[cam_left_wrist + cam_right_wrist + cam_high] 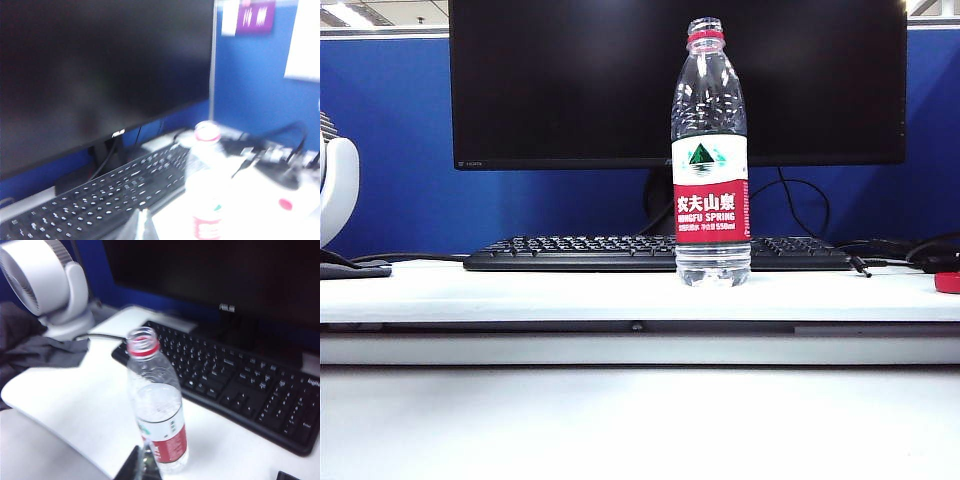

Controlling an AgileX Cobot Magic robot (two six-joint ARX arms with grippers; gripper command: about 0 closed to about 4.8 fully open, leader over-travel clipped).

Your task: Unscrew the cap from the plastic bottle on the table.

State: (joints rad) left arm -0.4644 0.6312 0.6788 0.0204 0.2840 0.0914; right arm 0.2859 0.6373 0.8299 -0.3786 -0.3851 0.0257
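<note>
**Bottle Upright and Uncapped; Both Grippers Closed and Clear**

The plastic bottle (711, 160) stands upright on the table (520, 292), near the table's front edge and just in front of the black keyboard (580, 252). Its threaded mouth is open. Only the thin red ring remains on the neck. The white-and-red label faces the exterior camera. Water fills the lower part of the bottle, as the right wrist view shows.

A small red object (948, 282) lies at the table's right edge, cut off by the frame. It may be the cap, but too little of it shows to confirm this. The left wrist view shows a small red spot on the table on that same side, too blurred to identify.

Neither arm appears in the exterior view. The left gripper (141, 225) shows only as a dark tip in its blurred wrist view, above the keyboard's front edge and beside the bottle. Its fingers are together and hold nothing. The right gripper (141, 466) shows as a dark tip just beside the bottle's base, also pressed together and holding nothing. Contact with the bottle cannot be determined.

A dark monitor (670, 80) stands behind the keyboard. A white fan (45, 282) stands at the table's left end.
</note>
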